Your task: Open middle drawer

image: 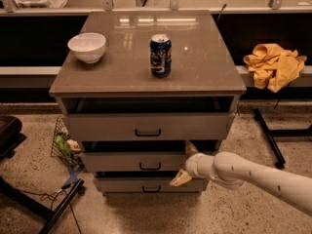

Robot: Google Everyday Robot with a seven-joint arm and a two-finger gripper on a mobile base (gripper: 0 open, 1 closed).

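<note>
1. Reaching in from the right, the gripper (pixel 185 164) sits at the right end of the middle drawer (pixel 131 161), well apart from its handle (pixel 148 166). Its fingers (pixel 180 180) are spread, one tip above the front panel's top edge and one below it. Whether either touches the panel I cannot tell.
2. The middle drawer lies between the top drawer (pixel 146 126) and the bottom drawer (pixel 146 185). It is out a little way, with a dark gap above its front, so the job looks only partly done.
3. Pulling from the panel's end rather than the centre could skew the drawer in its runners and jam it.
4. The spread fingers seem to have no firm hold, so a pull could slip off the panel's edge and move nothing.
5. The lower finger lies close to the bottom drawer's front. It may catch there and drag the wrong drawer.
6. A hard tug could rock the cabinet and tip the can (pixel 160 55) on top, or shift the bowl (pixel 87 47).
</note>
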